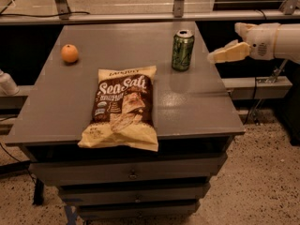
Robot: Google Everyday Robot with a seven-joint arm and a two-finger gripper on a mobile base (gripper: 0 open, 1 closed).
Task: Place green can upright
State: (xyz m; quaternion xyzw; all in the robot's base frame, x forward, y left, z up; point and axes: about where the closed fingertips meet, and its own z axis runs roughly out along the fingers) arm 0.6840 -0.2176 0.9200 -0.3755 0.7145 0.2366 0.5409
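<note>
The green can [182,49] stands upright on the grey table [197,102], near its back right edge, silver top up. My gripper [225,43] is off the table's right side, a short way right of the can and apart from it. Its pale fingers [229,53] are spread, open and empty. The white arm [276,41] reaches in from the right edge of the view.
A Sea Salt chip bag [123,107] lies flat at the table's front middle. An orange [70,53] sits at the back left. Drawers [131,175] are under the table top. A metal rail [140,17] runs behind the table.
</note>
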